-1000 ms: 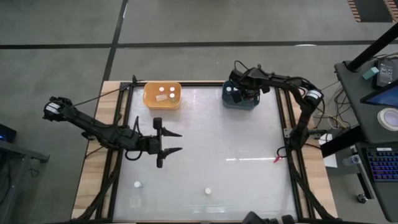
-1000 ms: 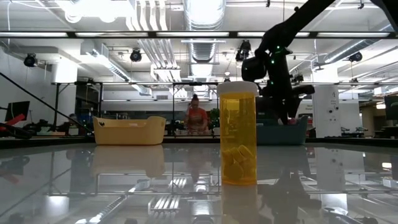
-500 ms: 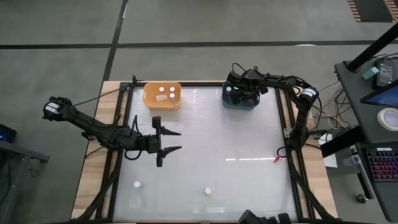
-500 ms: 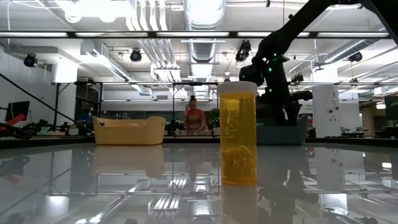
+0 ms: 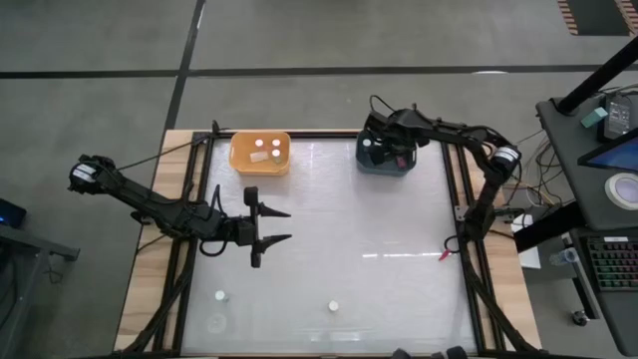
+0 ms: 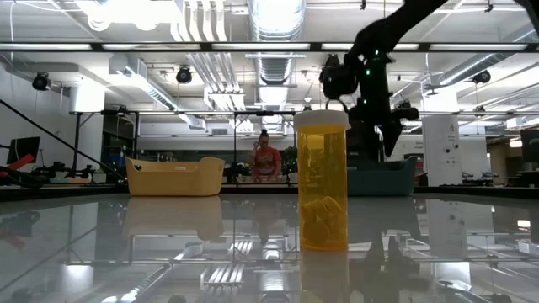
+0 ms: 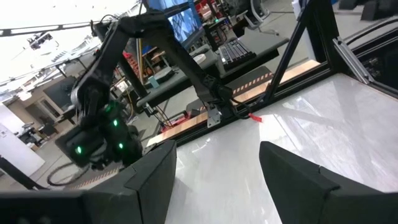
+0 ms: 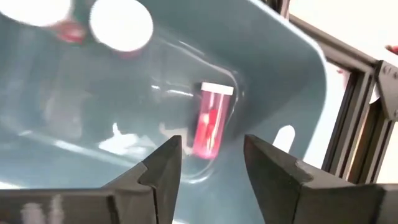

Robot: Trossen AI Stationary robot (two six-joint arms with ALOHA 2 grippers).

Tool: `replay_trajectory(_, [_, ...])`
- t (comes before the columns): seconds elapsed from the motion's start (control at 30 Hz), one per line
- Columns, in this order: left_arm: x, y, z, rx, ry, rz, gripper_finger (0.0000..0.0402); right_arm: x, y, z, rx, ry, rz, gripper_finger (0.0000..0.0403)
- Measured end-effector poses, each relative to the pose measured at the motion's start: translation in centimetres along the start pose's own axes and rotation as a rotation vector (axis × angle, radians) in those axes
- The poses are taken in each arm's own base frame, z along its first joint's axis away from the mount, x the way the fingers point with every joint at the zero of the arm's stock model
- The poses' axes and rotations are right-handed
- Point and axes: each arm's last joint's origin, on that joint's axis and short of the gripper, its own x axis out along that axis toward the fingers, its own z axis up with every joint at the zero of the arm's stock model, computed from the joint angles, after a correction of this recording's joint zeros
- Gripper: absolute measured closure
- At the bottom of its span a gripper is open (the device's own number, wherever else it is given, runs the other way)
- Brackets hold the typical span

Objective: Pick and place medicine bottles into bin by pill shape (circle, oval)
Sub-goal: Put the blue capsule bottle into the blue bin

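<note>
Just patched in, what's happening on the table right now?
The right gripper hangs open over the blue-grey bin, where a pink bottle lies on its side below it, apparently just dropped. The yellow bin holds four bottles. The left gripper waits open over the table's left-middle, holding nothing. Two bottles stand unsorted near the front edge.

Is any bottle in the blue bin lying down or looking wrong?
Yes. In the blue bin, one red bottle lies on its side against the wall, below the open right gripper, while the other bottles show round caps, apparently upright.
</note>
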Motion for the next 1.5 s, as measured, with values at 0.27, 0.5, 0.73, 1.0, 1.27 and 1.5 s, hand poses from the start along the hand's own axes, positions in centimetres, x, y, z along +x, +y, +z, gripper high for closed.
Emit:
replay_trajectory(0.27, [0.0, 0.0, 0.0, -0.002, -0.002, 0.001, 0.0187, -5.4, 1.0, -3.0, -0.115, -0.142, 0.107, 0.0237])
replay_trajectory(0.5, [0.1, -0.1, -0.1, -0.028, 0.003, -0.002, 0.0187, -8.4, 2.7, -8.7, -0.323, -0.247, 0.216, 0.0239])
replay_trajectory(0.73, [0.3, -0.3, -0.2, -0.065, 0.011, -0.005, 0.0187, -8.8, 3.6, -15.1, -0.46, -0.462, 0.466, 0.0255])
replay_trajectory(1.0, [0.3, -0.3, -0.1, -0.229, 0.002, -0.001, 0.0187, -8.3, 2.1, -18.9, -0.677, -0.831, 0.849, 0.0276])
replay_trajectory(1.27, [0.4, -0.2, 0.0, -0.602, -0.003, 0.0, 0.0187, -7.6, -0.6, -20.4, -0.796, -1.211, 1.063, 0.0297])
replay_trajectory(1.5, [0.3, -0.5, -0.6, -1.073, 0.139, 0.015, 0.0187, -8.9, -2.1, -20.5, -0.827, -1.39, 1.048, 0.0316])
